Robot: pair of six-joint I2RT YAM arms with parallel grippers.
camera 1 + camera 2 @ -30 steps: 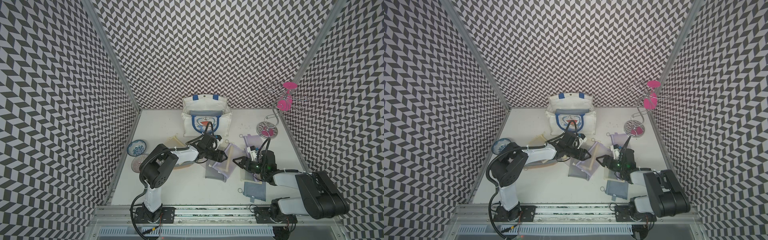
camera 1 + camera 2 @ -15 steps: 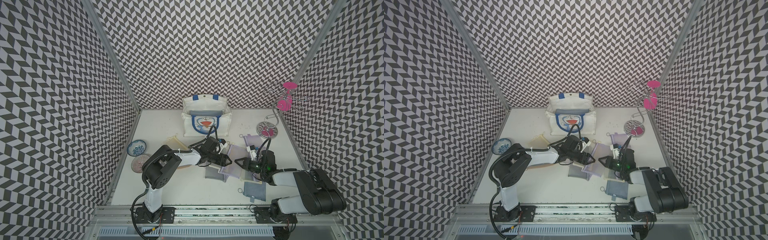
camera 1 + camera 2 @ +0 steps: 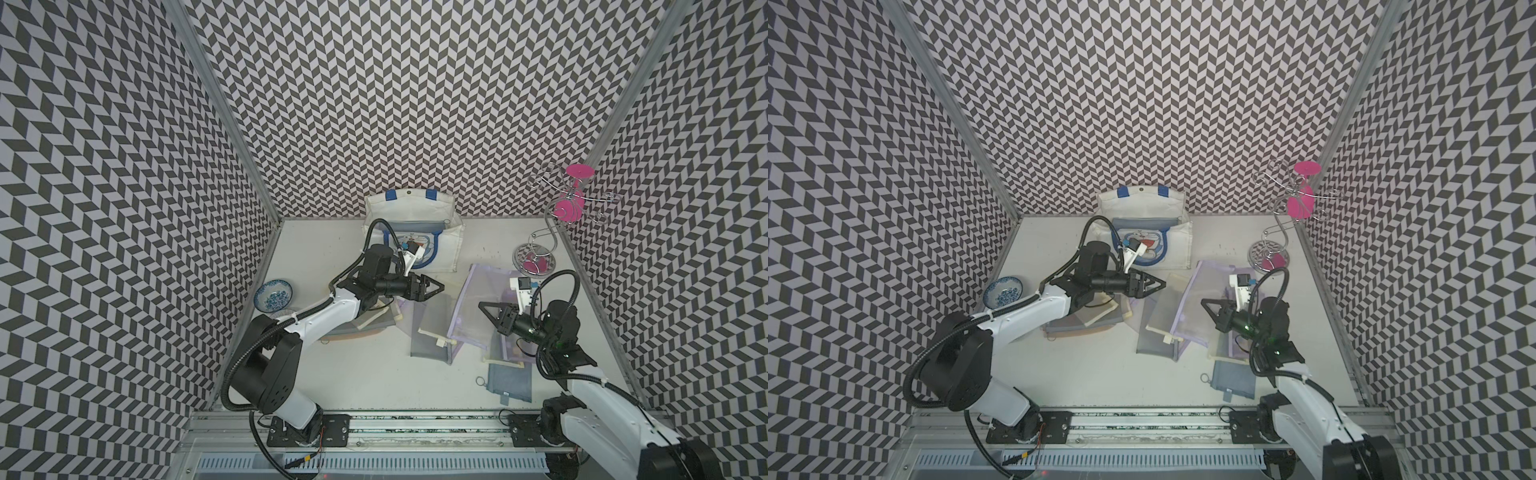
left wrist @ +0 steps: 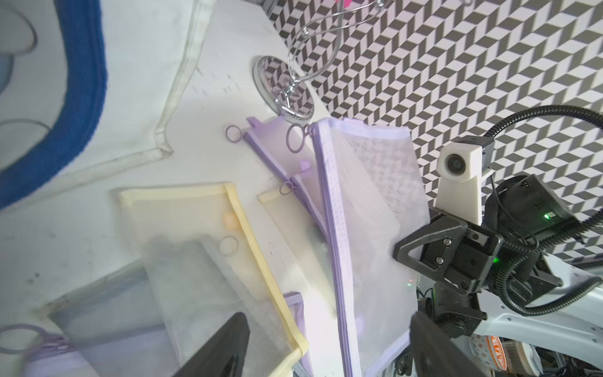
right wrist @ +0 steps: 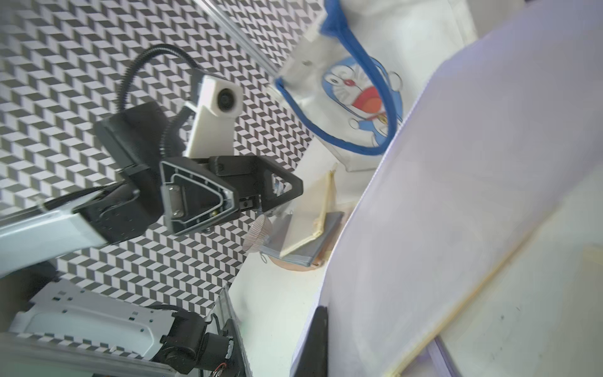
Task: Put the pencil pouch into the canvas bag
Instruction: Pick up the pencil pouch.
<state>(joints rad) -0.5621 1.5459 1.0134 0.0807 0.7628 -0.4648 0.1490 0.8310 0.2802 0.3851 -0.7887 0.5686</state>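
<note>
Grasp step: our right jaws clench the lilac pencil pouch (image 3: 471, 303), left jaws released; next we should lift it into the canvas bag (image 3: 449, 249).

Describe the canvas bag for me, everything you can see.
The canvas bag is a boxy cream-white tote of stiff-looking cloth. It stands upright by the back wall with its mouth open upward. It has blue strap handles, and the front one hangs over a blue-and-white cartoon cat print. A flat grey-blue thing shows inside. Nothing grips it.
</note>
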